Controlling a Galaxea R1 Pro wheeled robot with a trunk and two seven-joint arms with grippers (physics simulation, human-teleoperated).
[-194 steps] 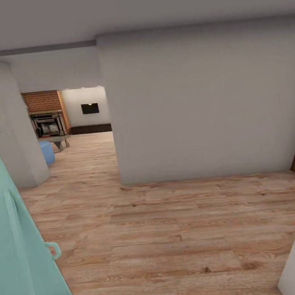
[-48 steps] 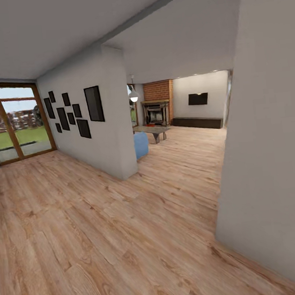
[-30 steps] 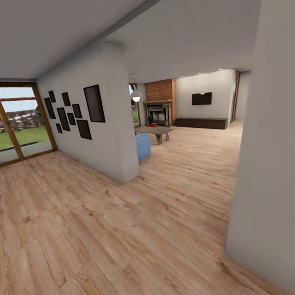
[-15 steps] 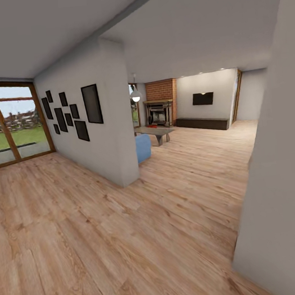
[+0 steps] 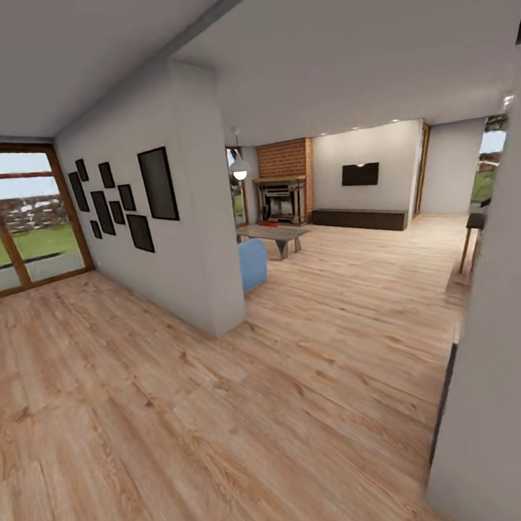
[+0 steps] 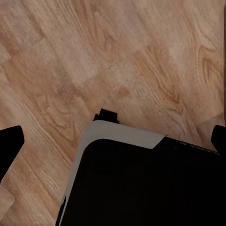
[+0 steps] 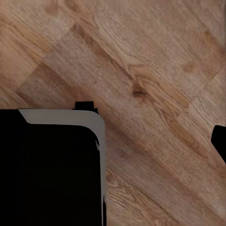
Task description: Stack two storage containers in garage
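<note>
While the living room (image 5: 345, 228) is approached at centre frame, past the brick fireplace (image 5: 285, 198), no bins are seen; both grippers' fingertips sit far apart at wrist-frame edges, holding nothing. Bins must be located next.

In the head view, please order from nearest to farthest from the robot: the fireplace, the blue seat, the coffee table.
1. blue seat, beside the wall corner.
2. coffee table, just behind it.
3. fireplace, far back, under the brick chimney.
</note>
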